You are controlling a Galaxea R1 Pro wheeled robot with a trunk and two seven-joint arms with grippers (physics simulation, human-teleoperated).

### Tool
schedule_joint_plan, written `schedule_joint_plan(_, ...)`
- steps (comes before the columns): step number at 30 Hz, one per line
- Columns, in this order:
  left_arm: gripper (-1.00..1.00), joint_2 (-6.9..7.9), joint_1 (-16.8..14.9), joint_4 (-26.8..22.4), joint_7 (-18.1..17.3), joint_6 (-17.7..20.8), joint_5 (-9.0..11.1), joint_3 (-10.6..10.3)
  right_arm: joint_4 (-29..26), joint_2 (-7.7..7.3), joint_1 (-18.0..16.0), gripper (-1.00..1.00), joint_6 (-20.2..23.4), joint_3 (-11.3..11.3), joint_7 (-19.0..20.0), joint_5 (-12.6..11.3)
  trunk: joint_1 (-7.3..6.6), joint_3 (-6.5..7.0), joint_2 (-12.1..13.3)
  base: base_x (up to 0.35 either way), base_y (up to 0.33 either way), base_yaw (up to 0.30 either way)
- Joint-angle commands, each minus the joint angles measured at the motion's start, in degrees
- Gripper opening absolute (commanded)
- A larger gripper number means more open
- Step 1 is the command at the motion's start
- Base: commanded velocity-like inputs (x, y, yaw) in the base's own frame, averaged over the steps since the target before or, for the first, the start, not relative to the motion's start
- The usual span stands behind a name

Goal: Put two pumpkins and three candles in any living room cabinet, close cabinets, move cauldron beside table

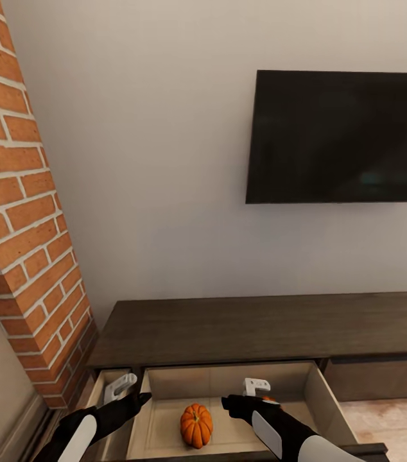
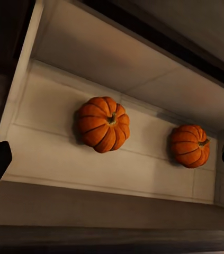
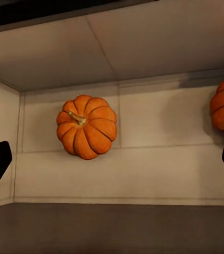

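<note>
Cabinet [image 1: 229,330] against wall under TV [image 1: 341,136], brick fireplace [image 1: 24,212] beside its left end. Drawer [image 1: 312,391] pulled open. Two pumpkins on drawer floor, well apart: first pumpkin [image 1: 196,425] mid-floor near front edge, second pumpkin [image 2: 189,146] toward right side. Left gripper [image 1: 121,387] above drawer's left edge, fingers apart, empty. Right gripper [image 1: 257,387] over drawer's right half, fingers apart, empty.

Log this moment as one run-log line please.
stage: pumpkins stowed | drawer: open | pumpkins: both inside | left gripper: open, empty | right gripper: open, empty
</note>
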Motion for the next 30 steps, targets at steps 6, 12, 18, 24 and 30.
schedule_joint_plan(6, 1.00, -0.02, -0.03, -0.06, 0.26, 0.15, 0.41, -0.12, -0.12, -0.04, -0.04, 1.00, 0.19, 0.46, -0.42, -0.45, -1.33, 1.02, 2.39, -0.001, 0.002, 0.000)
schedule_joint_plan(12, 1.00, -0.02, -0.03, -0.06, 0.26, 0.16, 0.41, -0.12, -0.12, -0.04, -0.04, 1.00, 0.19, 0.46, -0.42, -0.45, -2.65, 2.10, 4.80, 0.000, 0.000, 0.000)
schedule_joint_plan(18, 1.00, -0.02, -0.03, -0.06, 0.26, 0.18, 0.41, -0.12, -0.12, -0.04, -0.04, 1.00, 0.19, 0.46, -0.42, -0.45, -3.97, 3.18, 7.20, 0.000, 0.000, 0.000)
schedule_joint_plan(24, 1.00, 0.02, -0.03, -0.06, 0.26, 0.18, 0.41, -0.12, -0.12, -0.04, -0.04, 1.00, 0.19, 0.46, -0.42, -0.45, -5.29, 4.26, 9.61, 0.000, 0.000, 0.000)
schedule_joint_plan(30, 1.00, 0.06, -0.03, -0.06, 0.26, 0.18, 0.41, -0.04, -0.12, -0.04, -0.04, 1.00, 0.19, 0.46, -0.42, -0.45, -6.60, 5.33, 12.02, 0.000, 0.000, 0.000)
